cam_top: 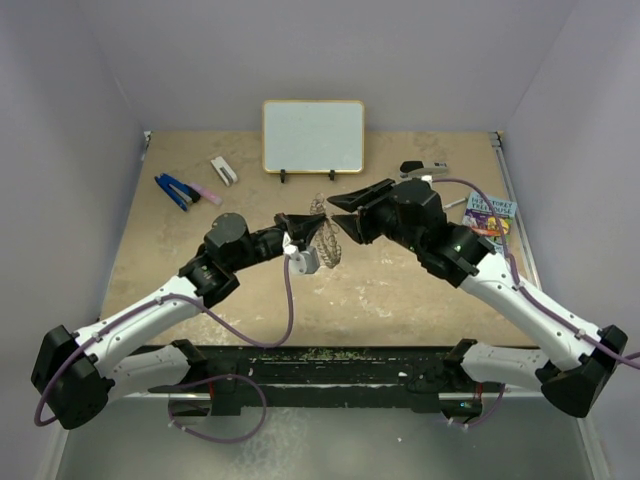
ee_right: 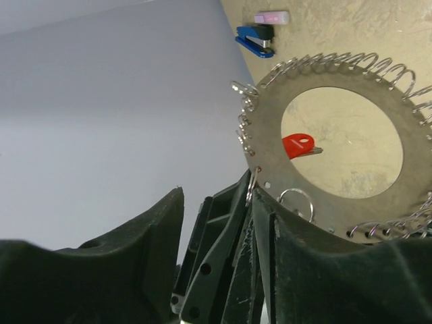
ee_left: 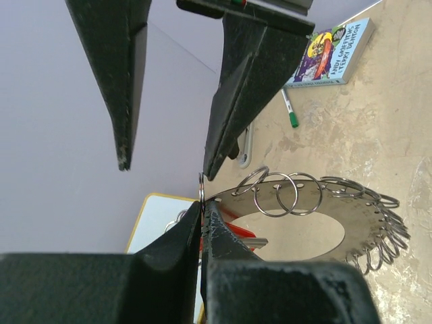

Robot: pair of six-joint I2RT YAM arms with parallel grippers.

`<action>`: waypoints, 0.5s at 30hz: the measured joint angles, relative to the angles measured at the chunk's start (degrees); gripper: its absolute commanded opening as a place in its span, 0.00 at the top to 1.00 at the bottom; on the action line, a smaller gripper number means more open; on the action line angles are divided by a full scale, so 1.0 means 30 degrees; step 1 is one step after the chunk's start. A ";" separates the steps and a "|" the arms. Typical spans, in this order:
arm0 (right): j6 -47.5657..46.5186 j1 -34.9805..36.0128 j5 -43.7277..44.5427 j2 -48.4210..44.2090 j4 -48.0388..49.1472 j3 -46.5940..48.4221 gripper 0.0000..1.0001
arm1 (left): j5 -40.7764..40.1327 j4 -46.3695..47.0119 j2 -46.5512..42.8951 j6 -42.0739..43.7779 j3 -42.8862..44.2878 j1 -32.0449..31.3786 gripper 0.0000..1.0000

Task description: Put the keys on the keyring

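The keyring [ee_right: 266, 142] is being held up above the table [cam_top: 400, 290], at the centre of the top view, between the two arms. Its rim is being pinched by the left gripper [ee_left: 202, 206], whose fingers are being pressed together on the metal edge in the lower left of the left wrist view. The right gripper [ee_left: 165, 171] is being kept spread in the upper left of that same view, and nothing is being held between its fingers. One of its fingertips is being kept just beside the rim, close to a split ring [ee_left: 277, 196]. The key [ee_right: 298, 144], with its red head, is being seen through the wide central hole, near the middle of the right wrist view. It cannot be told whether it is already hanging from the rim or only lying behind the disc.

The step in hand is being judged as the passing of the keyring from the right gripper to the left. To do this well, the left pinch is to be kept firm, so that the disc is not being turned or tilted while it is being passed. The key is afterwards better taken by its red head, with the blade left free. The fringe of thin rings is probably springy and easily snagged, so the approach is to be made slowly.
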 measured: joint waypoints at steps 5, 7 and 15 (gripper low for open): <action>-0.0211 -0.0007 0.0153 -0.0670 -0.0007 -0.0044 0.39 | -0.0087 -0.0444 0.0007 -0.0459 0.0277 0.0117 0.97; -0.0685 0.0000 0.0393 -0.0969 -0.0109 -0.0131 0.36 | -0.0044 -0.0714 0.0066 -0.0845 0.0539 0.0299 0.97; -0.8087 0.0000 0.3220 -0.4138 -0.0270 -0.1902 0.43 | 0.1384 -0.3657 0.0328 -0.3388 0.3242 0.1326 0.97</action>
